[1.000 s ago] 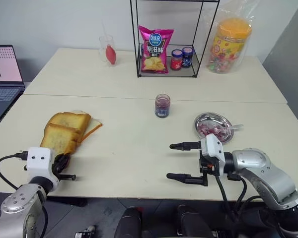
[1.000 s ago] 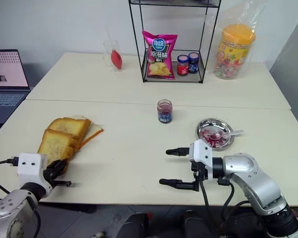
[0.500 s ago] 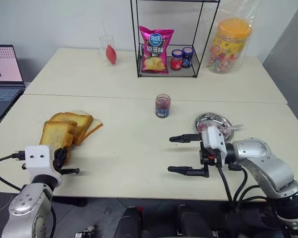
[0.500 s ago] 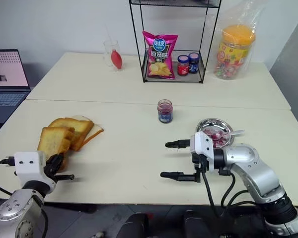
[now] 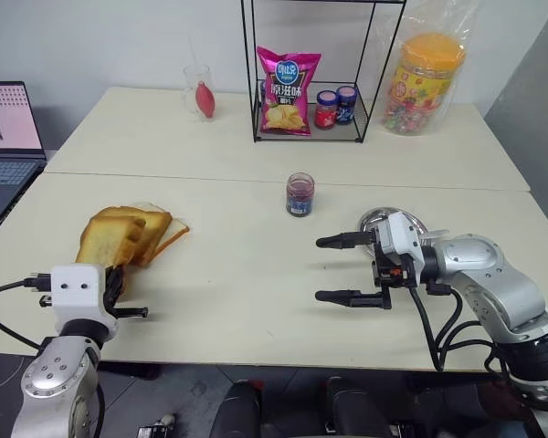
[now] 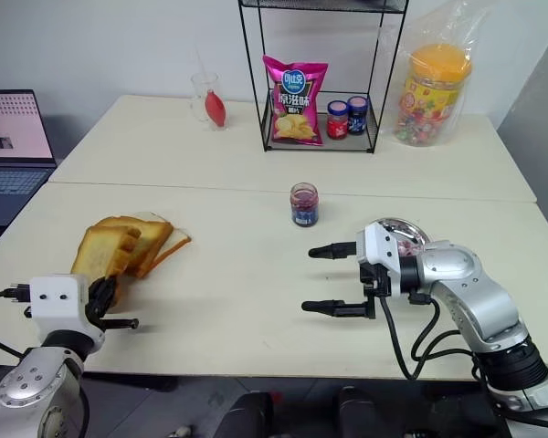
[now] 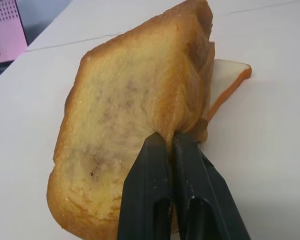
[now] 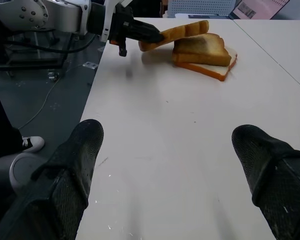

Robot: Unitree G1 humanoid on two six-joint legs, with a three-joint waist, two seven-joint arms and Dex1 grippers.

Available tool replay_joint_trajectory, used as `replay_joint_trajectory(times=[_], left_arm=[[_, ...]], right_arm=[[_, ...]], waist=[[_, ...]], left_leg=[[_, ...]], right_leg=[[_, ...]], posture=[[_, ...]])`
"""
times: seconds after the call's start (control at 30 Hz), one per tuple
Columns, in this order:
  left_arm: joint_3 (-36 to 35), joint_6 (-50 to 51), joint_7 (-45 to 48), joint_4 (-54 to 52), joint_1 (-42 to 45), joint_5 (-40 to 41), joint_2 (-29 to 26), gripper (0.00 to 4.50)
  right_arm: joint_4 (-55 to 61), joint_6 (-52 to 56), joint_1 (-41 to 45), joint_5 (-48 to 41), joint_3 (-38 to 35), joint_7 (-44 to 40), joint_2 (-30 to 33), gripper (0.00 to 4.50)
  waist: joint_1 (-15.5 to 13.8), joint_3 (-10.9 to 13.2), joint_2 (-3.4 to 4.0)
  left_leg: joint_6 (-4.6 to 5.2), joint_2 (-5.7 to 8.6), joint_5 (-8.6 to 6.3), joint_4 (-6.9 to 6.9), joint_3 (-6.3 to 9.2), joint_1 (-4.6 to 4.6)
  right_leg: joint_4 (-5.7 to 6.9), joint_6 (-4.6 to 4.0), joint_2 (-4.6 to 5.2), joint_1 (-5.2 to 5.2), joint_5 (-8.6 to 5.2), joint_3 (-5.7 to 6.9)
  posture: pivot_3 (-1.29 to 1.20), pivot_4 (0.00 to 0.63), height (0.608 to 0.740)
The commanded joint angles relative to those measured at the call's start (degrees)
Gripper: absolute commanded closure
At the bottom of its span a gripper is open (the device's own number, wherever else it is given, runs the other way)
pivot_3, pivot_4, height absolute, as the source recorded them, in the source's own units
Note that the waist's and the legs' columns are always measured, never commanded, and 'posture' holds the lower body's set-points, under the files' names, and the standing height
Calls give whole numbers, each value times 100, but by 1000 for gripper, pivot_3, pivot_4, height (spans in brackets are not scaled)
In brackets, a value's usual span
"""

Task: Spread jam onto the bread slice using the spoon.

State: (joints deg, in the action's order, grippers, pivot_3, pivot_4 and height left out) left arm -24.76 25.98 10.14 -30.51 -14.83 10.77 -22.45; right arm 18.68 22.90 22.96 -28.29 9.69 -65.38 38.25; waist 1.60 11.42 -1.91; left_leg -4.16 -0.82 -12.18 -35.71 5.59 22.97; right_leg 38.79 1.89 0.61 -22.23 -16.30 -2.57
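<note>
left gripper (image 6: 105,294) gripping bread slice (image 6: 103,252), lifted

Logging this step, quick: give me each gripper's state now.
Left gripper: shut on the bread slice, lifting it off the stack.
Right gripper: open, holding nothing.

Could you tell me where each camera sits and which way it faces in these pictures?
Head views: high on the head, looking forward and down at the table; both arms show.
Left wrist view: along the left gripper, shut on the bread slice.
Right wrist view: along the open right gripper, looking across the table.
Shared: the right wrist view also shows the left gripper lifting that slice off the toast stack.
</note>
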Motion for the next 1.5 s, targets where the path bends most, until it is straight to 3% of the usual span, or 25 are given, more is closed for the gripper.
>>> replay_joint_trajectory(times=[0.03,0.23,0.6,0.77,0.87,1.1,1.5], left_arm=[[54,-396,-76,-385,88,-237,-26,4473],[211,-704,90,-506,77,-384,-99,4473],[1396,-1677,1934,-604,-9,-257,-956,4473],[2488,-2504,3516,265,1052,-170,-1581,4473],[2908,-3035,3926,824,1542,-316,-1627,4473],[3495,-3625,3970,2077,2344,-876,-1393,4473],[3707,-3910,3789,2198,2207,-1170,-1124,4473]], right_arm=[[107,-127,8,-37,-173,0,-6,0],[140,-151,-42,-18,-199,61,3,0],[263,-13,-224,-48,-379,119,209,0],[401,96,-732,-47,-837,189,684,0],[555,189,-996,-104,-1023,241,873,0],[983,363,-1591,-127,-1444,454,1138,0],[1287,611,-1788,-236,-1663,593,1241,0]], waist=[[0,0,0],[0,0,0],[0,5,8],[-91,12,22],[-107,13,23],[-49,16,28],[6,16,28]], left_leg=[[0,0,0,0,0,0],[0,0,0,1,0,0],[0,-1,0,2,-3,1],[0,5,0,0,3,5],[0,4,0,0,-12,5],[3,0,-1,13,-8,4],[3,0,-1,5,-12,2]], right_leg=[[0,0,0,0,0,1],[-1,1,0,0,1,0],[-3,-21,0,-1,-12,-1],[-6,-23,1,-1,-13,2],[-11,-20,2,-2,-11,-6],[-11,21,-6,-5,9,-4],[-11,32,-6,-1,15,-11]], posture=[[0,150,740],[0,150,740],[0,150,740],[0,150,740],[0,150,740],[0,150,740],[0,150,740]])
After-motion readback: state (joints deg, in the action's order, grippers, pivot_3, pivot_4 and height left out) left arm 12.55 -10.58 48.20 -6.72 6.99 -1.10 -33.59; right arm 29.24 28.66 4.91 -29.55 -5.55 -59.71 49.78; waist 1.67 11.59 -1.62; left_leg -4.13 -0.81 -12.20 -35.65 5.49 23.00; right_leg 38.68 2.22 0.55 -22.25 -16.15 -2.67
